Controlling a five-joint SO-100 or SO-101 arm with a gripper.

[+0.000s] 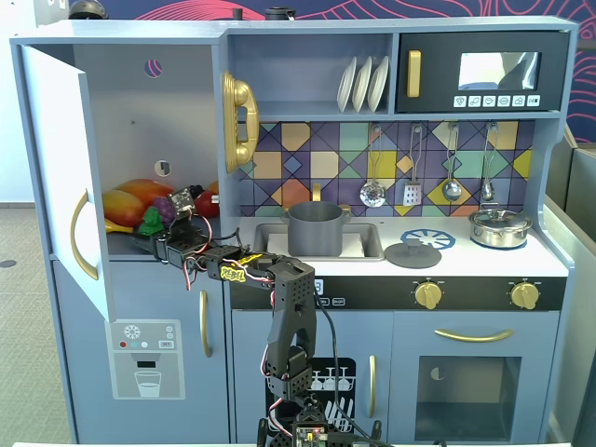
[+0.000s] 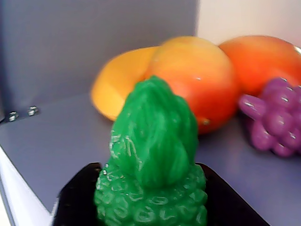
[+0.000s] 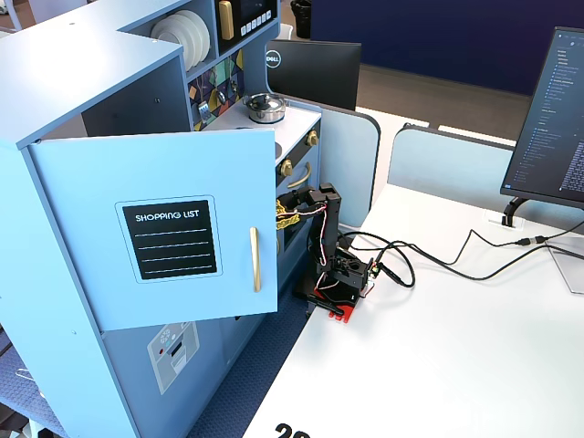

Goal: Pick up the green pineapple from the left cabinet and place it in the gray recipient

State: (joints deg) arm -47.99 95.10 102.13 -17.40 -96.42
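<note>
Showing green pineapple point(image 2: 153, 165), bumpy body, leafy crown, between black hand point(image 2: 150, 207) jaws

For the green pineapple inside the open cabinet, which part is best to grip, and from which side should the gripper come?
Grip the bumpy oval body of the green pineapple, low down, not the tapering leaf crown, which would likely slip. Come from the open front of the left cabinet, since the mango and grapes crowd behind it. In the wrist view the gripper already flanks the body this way.
</note>
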